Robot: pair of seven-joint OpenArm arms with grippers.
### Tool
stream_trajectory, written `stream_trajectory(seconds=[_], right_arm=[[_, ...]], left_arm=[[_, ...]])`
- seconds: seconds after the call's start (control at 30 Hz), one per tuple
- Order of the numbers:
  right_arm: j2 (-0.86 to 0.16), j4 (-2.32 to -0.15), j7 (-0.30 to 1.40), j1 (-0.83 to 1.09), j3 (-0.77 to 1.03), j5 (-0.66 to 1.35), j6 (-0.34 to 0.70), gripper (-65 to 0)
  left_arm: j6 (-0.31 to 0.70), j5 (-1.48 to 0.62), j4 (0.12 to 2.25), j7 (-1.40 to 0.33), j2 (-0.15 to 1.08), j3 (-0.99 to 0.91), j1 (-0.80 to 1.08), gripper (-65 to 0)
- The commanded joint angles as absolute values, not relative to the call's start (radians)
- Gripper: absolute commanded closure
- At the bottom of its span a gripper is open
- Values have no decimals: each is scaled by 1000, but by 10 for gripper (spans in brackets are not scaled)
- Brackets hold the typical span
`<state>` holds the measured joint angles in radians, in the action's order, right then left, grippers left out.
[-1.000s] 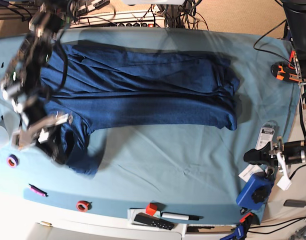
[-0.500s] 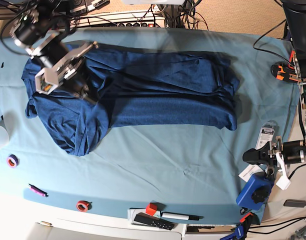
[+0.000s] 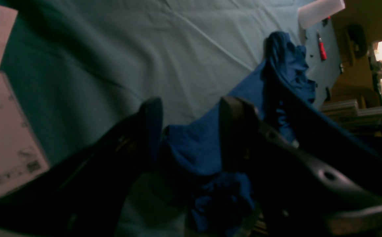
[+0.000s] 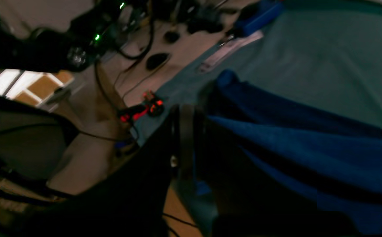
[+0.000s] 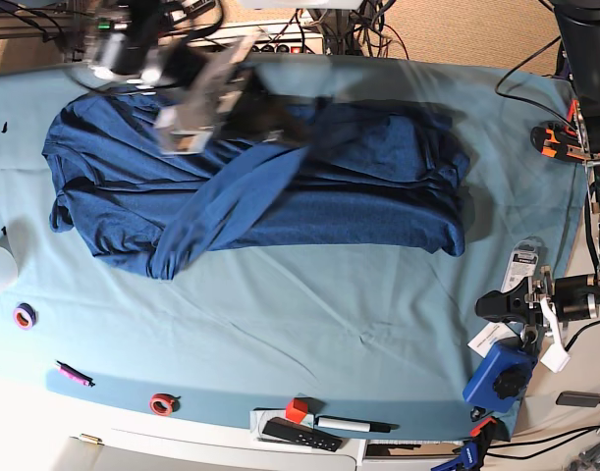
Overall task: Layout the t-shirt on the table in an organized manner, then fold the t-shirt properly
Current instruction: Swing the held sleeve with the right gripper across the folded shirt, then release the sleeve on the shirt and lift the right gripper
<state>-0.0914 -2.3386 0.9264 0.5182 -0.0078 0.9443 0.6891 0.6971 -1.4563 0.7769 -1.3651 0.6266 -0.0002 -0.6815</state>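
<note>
The right gripper (image 5: 280, 123) is clenched on a fold of the t-shirt (image 5: 358, 182), its black jaws pressed flat together in the right wrist view with dark blue cloth gathered at their tips. In the base view it sits above the shirt near the table's far edge, blurred, and a band of cloth runs from it diagonally down to a bunched end near the shirt's lower left. The arm behind it reaches in from the table's far left corner.

The left gripper (image 3: 191, 131) has its jaws spread apart with nothing between them; through the gap its wrist camera sees the shirt lying further along the table (image 5: 309, 314). In the base view it rests at the table's right edge, low down, well apart from the shirt, beside a white label card (image 5: 521, 267) and a blue device (image 5: 498, 375).

The shirt lies across the far half of the table, stretched from left to right, wrinkled, with its right end rolled into a thick edge. The near half of the teal cloth is bare of clothing. Along the near edge sit a purple tape ring (image 5: 24, 315), a pink pen (image 5: 72, 373), a red tape ring (image 5: 162, 403), a small red block (image 5: 297, 409), a marker (image 5: 351, 425) and a black remote-like bar (image 5: 300, 434). An orange and black tool (image 5: 558, 140) lies by the far right corner.
</note>
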Motion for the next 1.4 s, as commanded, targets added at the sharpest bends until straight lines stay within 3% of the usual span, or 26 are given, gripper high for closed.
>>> stream_trajectory(seconds=[0.0,0.2,0.37,0.57,0.67,0.97,1.37], right_arm=[[-91,-2356,871,514,-47,931,698,0],[-91,-2356,767,458,-253,646,691,0],[-87,-2356,685,420,-371,434,593,0],[-10,-2356,680,381,-451,293,518,0],[25,-2356,670,350,-480,257,514,0],[103,-2072,603,223,-498,227,514,0],[105,-2059,590,210,-498,205,514,0]], left_arm=[[698,-1484,790,-1353,645,-5,-715,-294],[698,-1484,790,-1353,646,-5,-715,-294],[698,-1484,790,-1353,646,-5,-715,-294],[698,-1484,790,-1353,645,-5,-715,-294],[698,-1484,790,-1353,645,-5,-715,-294],[698,-1484,790,-1353,645,-5,-715,-294],[698,-1484,790,-1327,637,-5,-715,-294]])
